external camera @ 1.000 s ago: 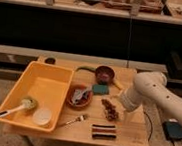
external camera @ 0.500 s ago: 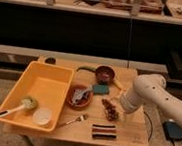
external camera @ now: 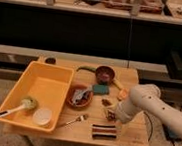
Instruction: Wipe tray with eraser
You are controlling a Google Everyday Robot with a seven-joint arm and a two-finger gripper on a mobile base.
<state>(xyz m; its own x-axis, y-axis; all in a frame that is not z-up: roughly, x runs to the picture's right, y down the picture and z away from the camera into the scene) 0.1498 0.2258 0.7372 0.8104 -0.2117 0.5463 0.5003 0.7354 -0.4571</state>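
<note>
While the eraser (external camera: 104, 132) lies low and right of centre, long axis running left-right, the gripper (external camera: 110, 114) hangs just above it in frame, holding nothing I can see; how open it is I cannot tell; the tray (external camera: 50, 67) sits well left; against the earlier frame the gripper has dipped slightly nearer, eraser unmoved.

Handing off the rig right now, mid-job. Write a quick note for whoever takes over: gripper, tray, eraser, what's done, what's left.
Gripper: low over the right part of the table, just behind the eraser, which is not in it.
Eraser: flat near the table's front edge, right of the fork.
Tray: on the table's left side, with a green-headed brush and a white round dish inside.
Done: nothing visible.
Left: grasp the eraser, carry it to the tray, wipe.
</note>
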